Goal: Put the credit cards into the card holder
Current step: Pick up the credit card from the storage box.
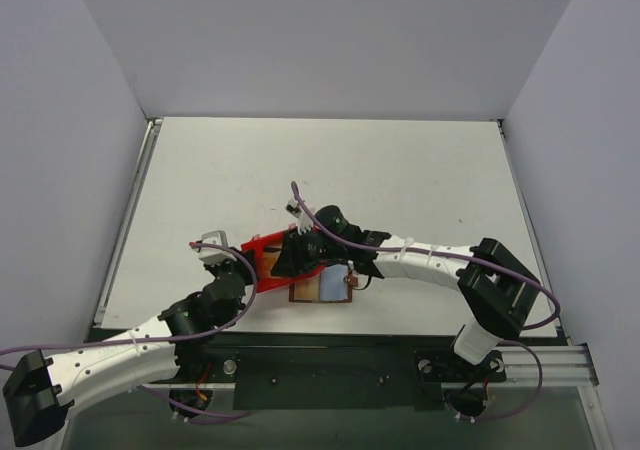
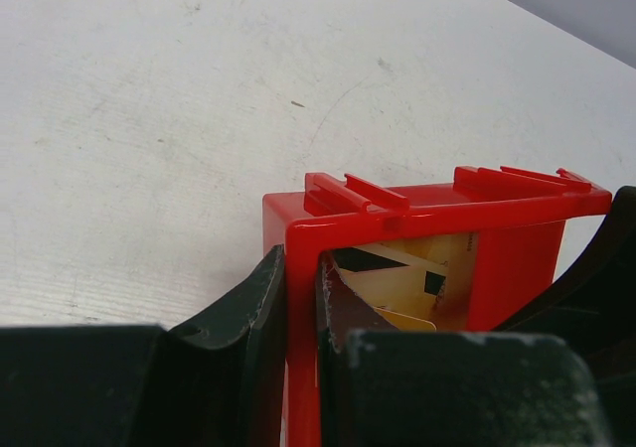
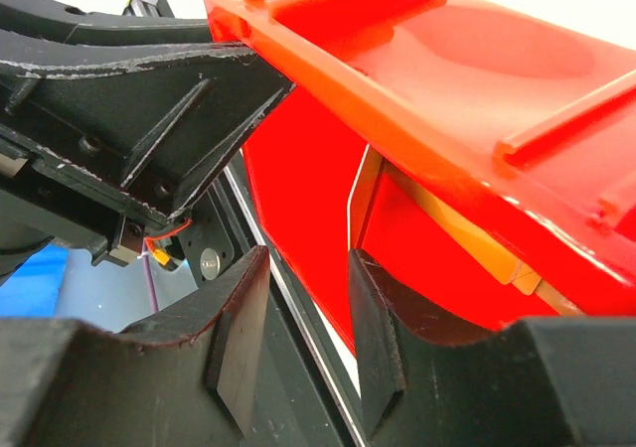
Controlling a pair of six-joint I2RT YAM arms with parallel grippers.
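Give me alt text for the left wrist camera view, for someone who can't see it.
The left gripper pinches one wall of a red plastic bin, with one black finger outside it and one inside. In the bin lie flat gold-tan credit cards, one with a dark stripe. The bin sits on a white table.

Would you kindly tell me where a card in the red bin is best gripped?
The credit cards overlap loosely inside the red bin, whose walls close off the sides; so probably pinch the top one's exposed edge, entering through the bin's open mouth.
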